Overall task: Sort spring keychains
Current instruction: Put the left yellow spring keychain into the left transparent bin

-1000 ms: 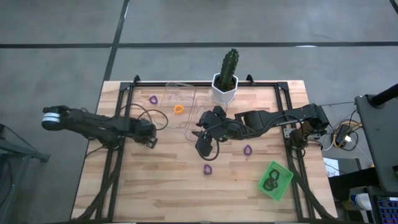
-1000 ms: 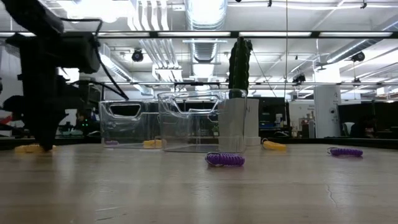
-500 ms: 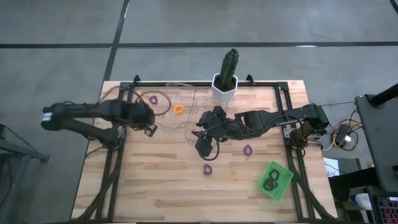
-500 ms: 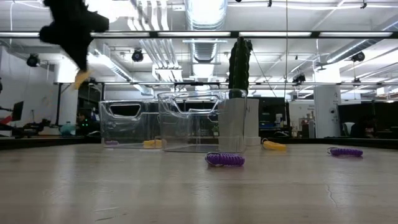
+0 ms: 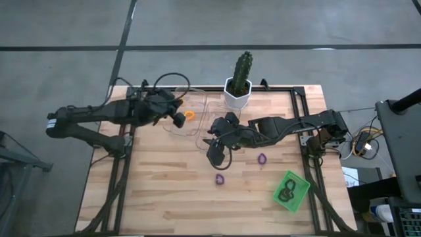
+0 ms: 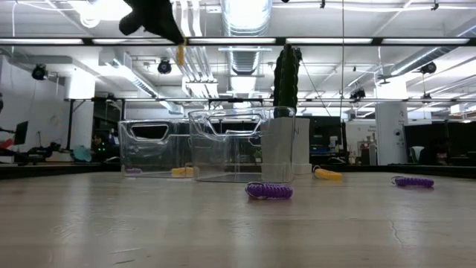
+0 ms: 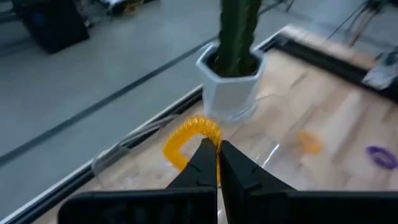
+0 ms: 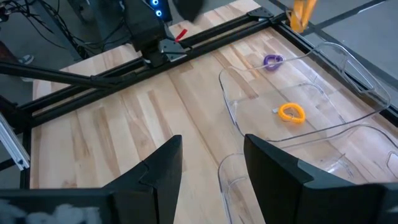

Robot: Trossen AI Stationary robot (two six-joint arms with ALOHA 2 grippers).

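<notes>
My left gripper hangs high above the table by the clear bins, shut on an orange spring keychain, which also shows in the low view as a keychain. Another orange keychain lies in a clear bin, and a purple one lies close beside it. Two purple keychains lie on the wood. Black keychains rest in the green tray. My right gripper waits open at the table's middle, its fingers holding nothing. My left gripper pinches the orange keychain's coil at one side of the loop between its two shut fingers. The keychain is lifted clear of the table and hangs below the fingers in the low view.
The cactus in its white pot stands at the far edge, just right of the clear bins. A black frame runs around the table's edges. Bare wood lies toward the near edge.
My left gripper has risen from the tabletop with the orange keychain and swung toward the far edge and right, to the clear bins. The keychain went from lying on the wood to hanging clear in the air.
</notes>
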